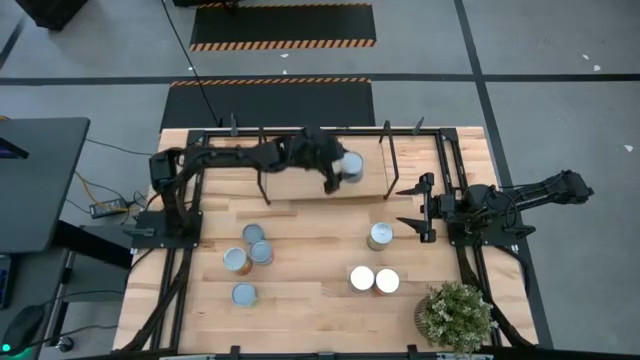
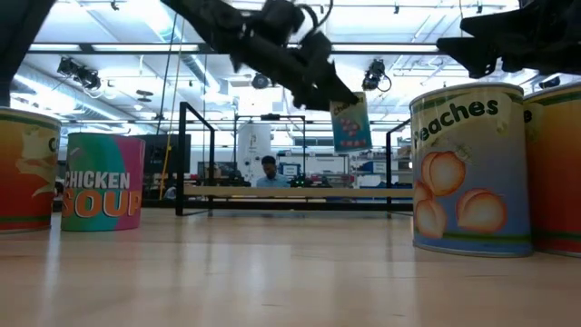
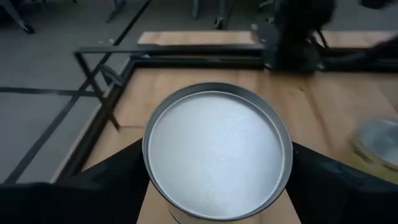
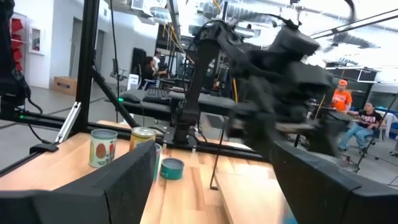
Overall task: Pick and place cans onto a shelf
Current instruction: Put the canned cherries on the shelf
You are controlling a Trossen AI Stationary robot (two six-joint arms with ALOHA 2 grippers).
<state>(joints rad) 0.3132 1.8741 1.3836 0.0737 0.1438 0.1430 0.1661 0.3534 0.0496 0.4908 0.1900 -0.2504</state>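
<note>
One can (image 1: 349,166) rides in the left gripper (image 1: 340,170), carried above the far end of the shelf (image 1: 300,183) at the back of the surface (image 1: 310,310). The left wrist view shows the jaws clasped on either side of the can's body, its pale round top facing the camera, which suggests a side grip chosen to keep the tin upright for setting down. From the low view the can hangs clear of the shelf board, tilted slightly, so the placement is not yet made. Seven more cans wait on the surface: four grouped toward the left arm's side (image 1: 248,258), one alone near the middle (image 1: 380,236), and a touching pair (image 1: 374,280) toward the front beside the potted plant (image 1: 455,315). The right gripper (image 1: 414,206) waits near its own end of the shelf, jaws spread and grasping nothing, kept back, it seems, to leave the left arm room. A person (image 2: 269,171) sits in the room behind.
</note>
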